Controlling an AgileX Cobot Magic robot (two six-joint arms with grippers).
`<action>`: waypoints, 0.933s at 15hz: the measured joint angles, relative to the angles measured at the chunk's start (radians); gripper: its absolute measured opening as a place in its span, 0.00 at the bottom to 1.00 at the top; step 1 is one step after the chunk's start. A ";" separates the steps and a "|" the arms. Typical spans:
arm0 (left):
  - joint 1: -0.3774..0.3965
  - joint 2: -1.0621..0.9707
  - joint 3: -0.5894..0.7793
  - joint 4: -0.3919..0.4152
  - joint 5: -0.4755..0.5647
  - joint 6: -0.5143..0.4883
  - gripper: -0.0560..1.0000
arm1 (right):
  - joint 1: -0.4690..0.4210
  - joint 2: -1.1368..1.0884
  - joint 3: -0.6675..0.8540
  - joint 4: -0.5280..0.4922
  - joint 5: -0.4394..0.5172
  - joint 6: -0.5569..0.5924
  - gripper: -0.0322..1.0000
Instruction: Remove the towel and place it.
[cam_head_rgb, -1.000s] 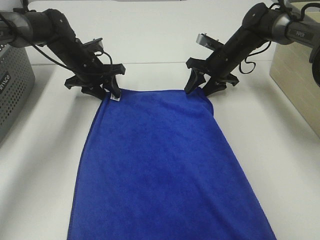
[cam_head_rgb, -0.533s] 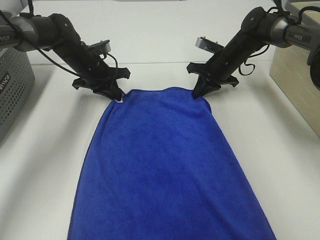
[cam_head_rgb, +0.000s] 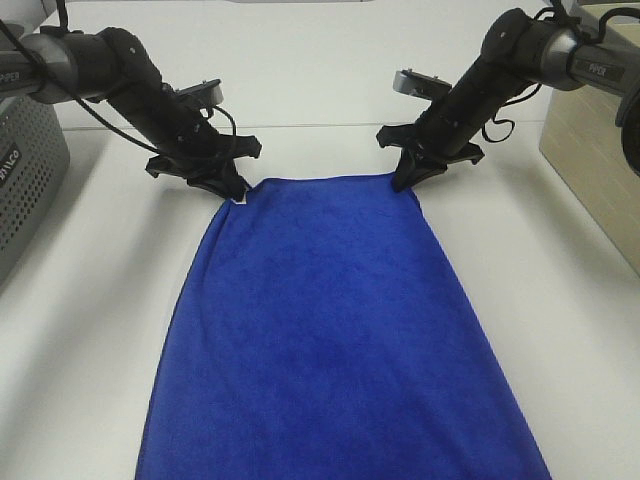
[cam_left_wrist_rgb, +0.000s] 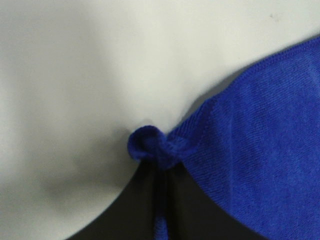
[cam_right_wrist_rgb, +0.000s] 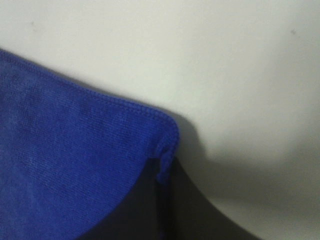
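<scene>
The deep-blue towel (cam_head_rgb: 330, 330) lies spread on the white table, running from its far edge toward the near edge of the exterior high view. My left gripper (cam_head_rgb: 236, 190) is shut on the towel's far left corner, where a small white tag (cam_head_rgb: 238, 201) shows. My right gripper (cam_head_rgb: 402, 181) is shut on the far right corner. In the left wrist view the pinched corner (cam_left_wrist_rgb: 150, 145) bunches into a small knot above the closed fingers (cam_left_wrist_rgb: 140, 205). The right wrist view shows the other corner (cam_right_wrist_rgb: 167, 142) clamped between dark fingers (cam_right_wrist_rgb: 185, 200).
A grey perforated basket (cam_head_rgb: 25, 170) stands at the left edge of the table. A beige box (cam_head_rgb: 590, 140) sits at the right edge. White tabletop (cam_head_rgb: 310, 90) extends behind both arms.
Both grippers closed on the towel's far corners. The far edge, bunched upward half a second ago, is pulled straight between them now.
</scene>
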 joint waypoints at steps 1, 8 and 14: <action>-0.001 0.000 -0.002 0.003 -0.016 0.006 0.08 | 0.000 -0.003 -0.001 -0.018 -0.030 -0.001 0.03; -0.006 0.003 -0.002 0.015 -0.247 0.072 0.08 | 0.000 -0.005 -0.087 -0.167 -0.194 -0.016 0.03; -0.011 0.003 -0.002 -0.034 -0.443 0.192 0.08 | 0.004 0.001 -0.088 -0.189 -0.366 -0.038 0.03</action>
